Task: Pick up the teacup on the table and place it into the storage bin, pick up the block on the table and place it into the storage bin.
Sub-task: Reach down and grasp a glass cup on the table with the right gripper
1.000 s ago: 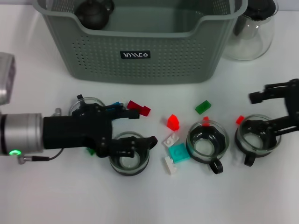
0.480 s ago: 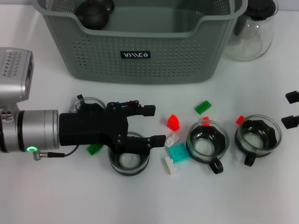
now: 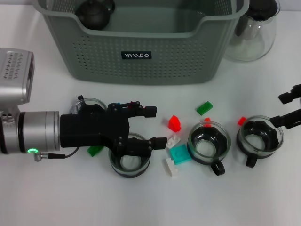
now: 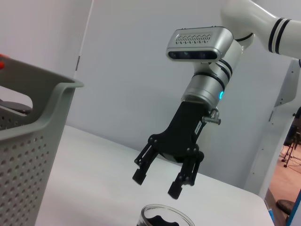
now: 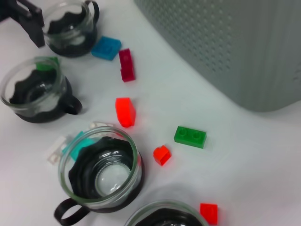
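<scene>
A white bench (image 3: 56, 197) carries the work, bare along its near edge and at the far left corner. The grey-green storage bin (image 3: 141, 47) spans the far side, a dark teapot (image 3: 94, 12) in its far left corner, and a clear glass carafe (image 3: 254, 30) stands just beside its right end.

Between bin and near edge, three glass teacups sit in a loose row. The left teacup (image 3: 130, 160) lies under the left gripper (image 3: 153, 126), the middle teacup (image 3: 209, 143) stands with its handle toward the near edge, and the right teacup (image 3: 259, 138) is close to the bench's right edge. A fourth teacup (image 3: 87, 106) shows partly behind the left arm. Scattered blocks fill the gaps: a green block (image 3: 204, 108), a red block (image 3: 174, 123), a teal block (image 3: 179, 154) touching white pieces, and a small red block (image 3: 241, 120) just beside the right teacup.

The left arm reaches in low from the left, stretched level across the bench; its gripper has jaws spread apart, the near finger over the left teacup's rim, the far finger pointing toward the red block, nothing held. The right gripper (image 3: 289, 110) enters at the right edge just above the right teacup, its jaws also apart and empty; the left wrist view shows it angled downward over that cup.
</scene>
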Controlling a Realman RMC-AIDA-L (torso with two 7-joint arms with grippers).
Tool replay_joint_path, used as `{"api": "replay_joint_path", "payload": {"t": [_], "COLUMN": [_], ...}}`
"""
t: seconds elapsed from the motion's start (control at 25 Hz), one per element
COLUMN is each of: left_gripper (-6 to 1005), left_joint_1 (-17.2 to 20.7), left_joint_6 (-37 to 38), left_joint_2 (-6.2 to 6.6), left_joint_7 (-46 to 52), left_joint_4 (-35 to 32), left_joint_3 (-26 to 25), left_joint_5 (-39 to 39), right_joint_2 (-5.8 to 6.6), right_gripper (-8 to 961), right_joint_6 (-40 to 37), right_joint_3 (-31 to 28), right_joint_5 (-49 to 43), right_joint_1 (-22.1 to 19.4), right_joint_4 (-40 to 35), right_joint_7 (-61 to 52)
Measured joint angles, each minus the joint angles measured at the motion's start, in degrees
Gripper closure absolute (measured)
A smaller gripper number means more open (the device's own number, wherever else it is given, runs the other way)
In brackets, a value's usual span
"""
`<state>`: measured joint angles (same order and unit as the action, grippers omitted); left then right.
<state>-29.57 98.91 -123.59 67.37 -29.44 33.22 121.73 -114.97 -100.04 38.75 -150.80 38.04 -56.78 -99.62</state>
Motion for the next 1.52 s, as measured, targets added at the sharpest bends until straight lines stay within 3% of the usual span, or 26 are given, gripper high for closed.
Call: {"api": "replay_joint_path", "payload": {"t": [0.48,1.04,1.52], "left_gripper": [128,127,127], "left_joint_1": [-0.21,0.07,0.54], "left_joint_6": [-0.24,-0.40,-0.48], "left_joint_2": [0.19,0.28,0.28], "left_joint_7": [-0.04,-0.05,-0.57], "left_joint_4": [0.00,-0.01,0.00], "left_joint_3": [0.01,-0.11,-0.50], "left_joint_5": [-0.03,-0.22,-0.22], "right_joint_2": [-4.84,-5.18,-4.98], "right_gripper": [108,142,662], "right_joint_6": [7.69,11.74,13.30], "right_joint_3": [4.75,10.79,14.41], "right_joint_5": [-4.23,-4.51,-5.51], "right_joint_1": [1.27,1.40,1.35], "right_joint_4": [0.46,3.37,3.90], "right_joint_7": [-0.14,-1.37,-5.25]}}
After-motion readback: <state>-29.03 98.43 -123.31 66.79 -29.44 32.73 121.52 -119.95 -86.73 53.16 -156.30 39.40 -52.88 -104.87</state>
